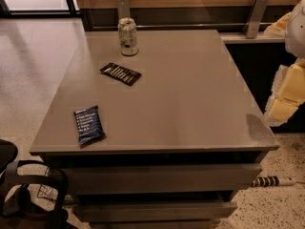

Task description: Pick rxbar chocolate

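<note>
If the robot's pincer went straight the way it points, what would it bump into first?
The pincer hangs just right of the table, seemingly tipped down and left. Straight on, it would probably meet the table near its front right corner first, far from the rxbar chocolate. Depth is unclear.

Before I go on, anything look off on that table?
Nothing stands out. The can stands upright, the black bar and blue bar lie flat, apart, on the table. The gripper is off the table's right edge.

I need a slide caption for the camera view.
Gripper hangs right of the table; black rxbar chocolate lies between soda can and blue bar.
</note>
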